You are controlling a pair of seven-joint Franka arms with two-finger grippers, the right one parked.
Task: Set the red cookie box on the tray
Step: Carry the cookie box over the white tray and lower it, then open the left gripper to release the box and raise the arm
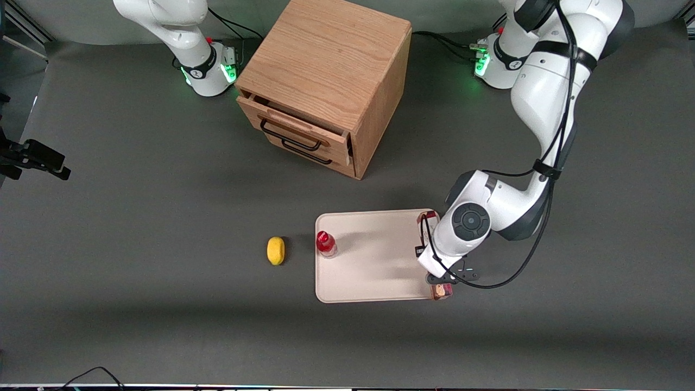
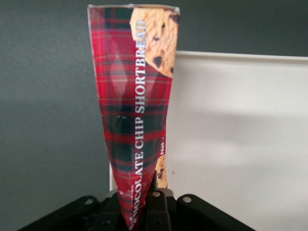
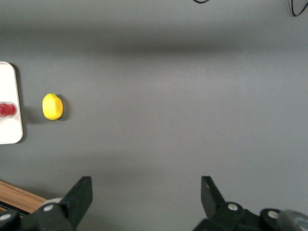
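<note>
Nearest to the front camera, the tool [image 1: 441,278] of the working arm hangs over the tray's edge at the working arm's end. In the wrist view its fingers [image 2: 155,204] are pressed together around the middle of the red cookie box [image 2: 137,110], so the box is clamped and carried, not resting freely.

The box sits along that short edge of the tray [image 1: 374,260]. One end shows just outside the near corner [image 1: 442,291] and the white end lies at the farther corner. It seems only partly over the tray, with the rim just beside it.

To do this step well, I judge the arm should move the box more toward the middle of the tray, lower it until its long face lies flat, and only then open. Letting go now may leave it tilted on the rim.

The long axis runs from near the camera to farther away, parallel to the tray's short side.

Farther on, a small red-capped bottle [image 1: 326,243] stands at the tray's edge toward the parked arm, a yellow lemon [image 1: 276,250] lies on the worktop [image 1: 136,217], and the wooden drawer cabinet [image 1: 326,81] stands farthest.
</note>
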